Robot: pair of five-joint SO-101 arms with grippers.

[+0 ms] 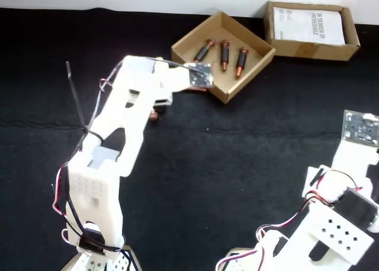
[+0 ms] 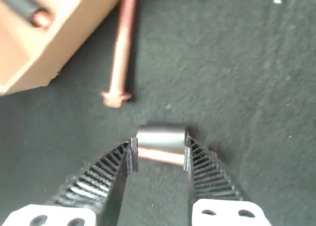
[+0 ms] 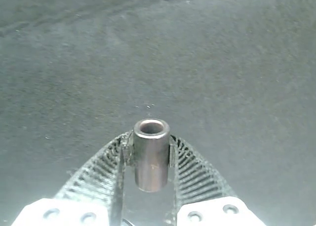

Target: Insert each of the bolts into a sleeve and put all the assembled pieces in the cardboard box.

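My left gripper (image 2: 160, 148) hangs just above the black mat, part open over a grey sleeve (image 2: 162, 137) with a copper bolt shaft (image 2: 159, 157) showing along it. A loose copper bolt (image 2: 118, 53) lies on the mat beyond it, beside the cardboard box's corner (image 2: 54, 43). In the high view the cardboard box (image 1: 192, 43) holds three assembled pieces (image 1: 225, 55), and the left arm (image 1: 127, 114) stretches toward its near corner. My right gripper (image 3: 150, 148) is shut on a dark metal sleeve (image 3: 150, 157), whose hollow end faces the camera over bare mat.
A second cardboard box (image 1: 349, 43) with a printed sheet (image 1: 308, 23) in it stands at the back right. The right arm (image 1: 337, 223) sits at the front right. Black mat lies between the arms.
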